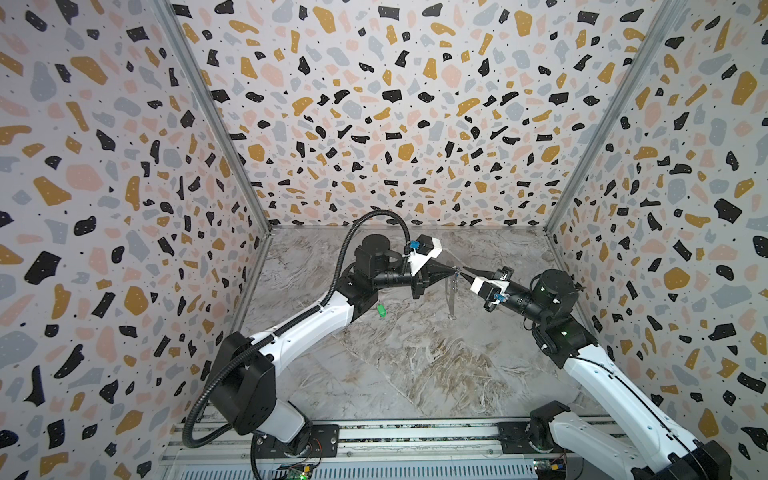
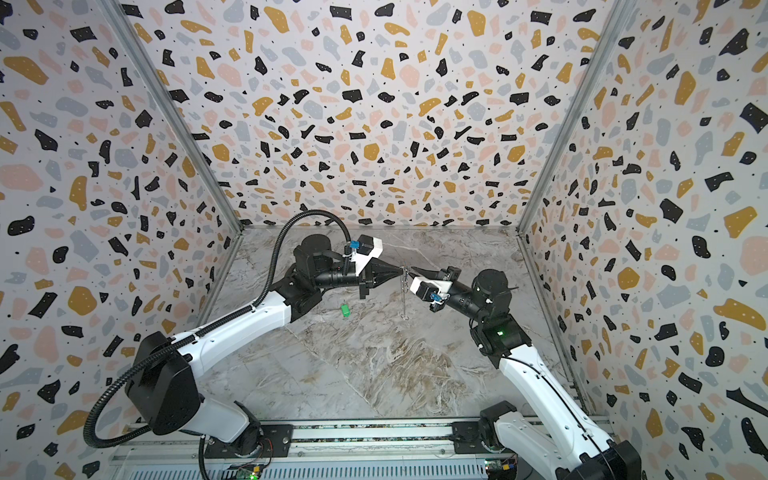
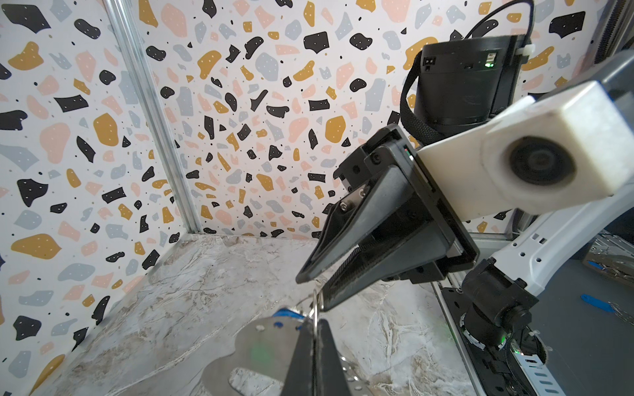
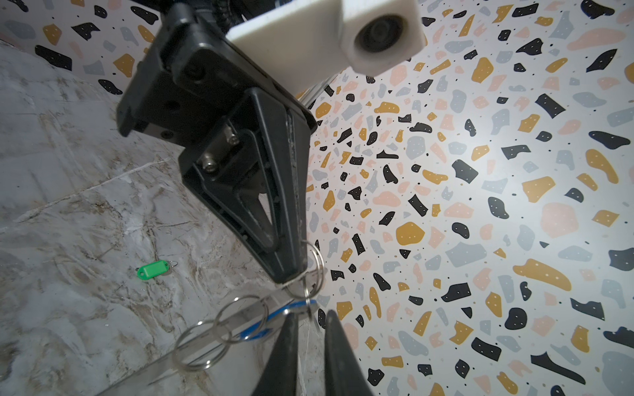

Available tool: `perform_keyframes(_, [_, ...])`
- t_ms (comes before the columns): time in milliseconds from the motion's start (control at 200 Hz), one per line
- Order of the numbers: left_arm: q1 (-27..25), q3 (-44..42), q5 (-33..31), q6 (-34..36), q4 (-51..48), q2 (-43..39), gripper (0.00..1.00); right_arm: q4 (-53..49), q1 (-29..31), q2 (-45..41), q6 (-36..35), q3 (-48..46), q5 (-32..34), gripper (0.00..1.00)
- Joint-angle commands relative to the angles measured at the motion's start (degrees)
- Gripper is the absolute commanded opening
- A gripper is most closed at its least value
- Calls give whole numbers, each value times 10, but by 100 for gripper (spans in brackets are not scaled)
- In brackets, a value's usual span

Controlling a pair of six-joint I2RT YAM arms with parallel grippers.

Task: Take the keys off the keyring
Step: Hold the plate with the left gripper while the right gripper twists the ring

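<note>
Closest to the lens in the left wrist view, the left gripper [image 3: 314, 325] has its two dark fingers pressed tight together, clenched on a thin wire ring [image 3: 316, 308] at one end of the keyring [image 3: 260, 343], a flat pale plate with an oblong cut-out. Beside that ring, at the plate's end, sits the blue tag [image 3: 288, 312], mostly hidden by the plate. Facing it tip to tip, the right gripper [image 3: 310, 293] has its jaws a little apart, one finger touching or just beside the same ring; whether it pinches the wire I cannot tell. From the right wrist, the right gripper [image 4: 311, 317] shows a narrow gap between its fingers, with the blue tag [image 4: 274, 320] just ahead of the tips and other rings [image 4: 240, 319] looped beyond it. The left gripper [image 4: 291, 279] faces them with the wire ring [image 4: 310, 271] caught at its closed tips. In both top views the left gripper [image 1: 453, 272] [image 2: 401, 272] and right gripper [image 1: 465, 271] [image 2: 413, 271] meet nose to nose above the marbled table [image 1: 415, 365], toward its back. The keyring [image 1: 451, 296] [image 2: 402, 296] hangs edge-on straight down from the left gripper's tips. The green tag [image 1: 380, 311] [image 2: 344, 310] [image 4: 153, 269] lies flat on the table by itself, near the left arm's wrist and well apart from the keyring.
</note>
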Motion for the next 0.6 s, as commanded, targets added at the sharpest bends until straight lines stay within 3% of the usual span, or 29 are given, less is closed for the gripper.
perform_keyframes(0, [1, 31, 8, 3, 21, -2, 0, 16, 5, 1, 6, 18, 0, 15])
perform_keyframes(305, [1, 34, 10, 6, 11, -1, 0, 26, 12, 7, 6, 18, 8, 14])
perform_keyframes(596, [1, 41, 9, 19, -7, 0, 0, 28, 12, 5, 26, 22, 34, 23])
